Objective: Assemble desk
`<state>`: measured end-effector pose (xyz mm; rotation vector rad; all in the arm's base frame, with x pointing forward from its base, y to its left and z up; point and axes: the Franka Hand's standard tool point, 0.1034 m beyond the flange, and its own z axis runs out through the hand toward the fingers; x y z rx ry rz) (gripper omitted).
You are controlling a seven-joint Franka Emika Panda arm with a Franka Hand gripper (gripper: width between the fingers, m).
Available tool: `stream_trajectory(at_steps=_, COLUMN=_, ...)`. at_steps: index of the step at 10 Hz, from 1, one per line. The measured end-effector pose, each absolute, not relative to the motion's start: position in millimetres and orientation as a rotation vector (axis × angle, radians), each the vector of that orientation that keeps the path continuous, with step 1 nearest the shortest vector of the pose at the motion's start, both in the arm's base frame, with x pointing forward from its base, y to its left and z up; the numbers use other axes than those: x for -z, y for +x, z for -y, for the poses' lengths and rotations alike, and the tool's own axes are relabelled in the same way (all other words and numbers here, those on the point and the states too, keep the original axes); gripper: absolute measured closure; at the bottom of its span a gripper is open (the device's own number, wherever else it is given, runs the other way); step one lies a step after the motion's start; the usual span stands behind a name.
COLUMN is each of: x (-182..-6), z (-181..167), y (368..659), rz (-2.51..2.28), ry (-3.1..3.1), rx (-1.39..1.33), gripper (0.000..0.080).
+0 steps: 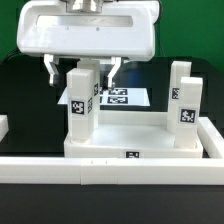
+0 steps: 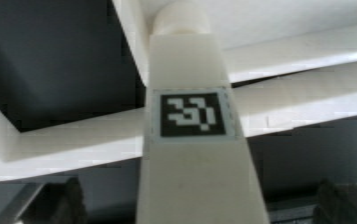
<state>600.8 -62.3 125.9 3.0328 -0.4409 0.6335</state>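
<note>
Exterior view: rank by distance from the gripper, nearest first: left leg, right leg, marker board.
1. Left leg: upright between the open fingers of the gripper.
2. Marker board: flat on the table, just behind.
3. Right leg: upright at the exterior view's right.

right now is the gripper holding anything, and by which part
Nothing is held. The gripper is open, its fingers standing apart on either side of the top of an upright desk leg, which stands in the tabletop without their grip.
</note>
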Motion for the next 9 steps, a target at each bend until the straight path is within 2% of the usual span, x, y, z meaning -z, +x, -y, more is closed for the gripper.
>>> stream_trajectory(at_steps=3, x=-148.2, z=65, y=607, rz=0.467, ry=3.066, rx=-0.609, gripper=0.015)
stream_trajectory(at_steps=9, x=-137.1, z=68, y=600, rz=0.473, ry=3.101, rx=-0.495, gripper=0.015)
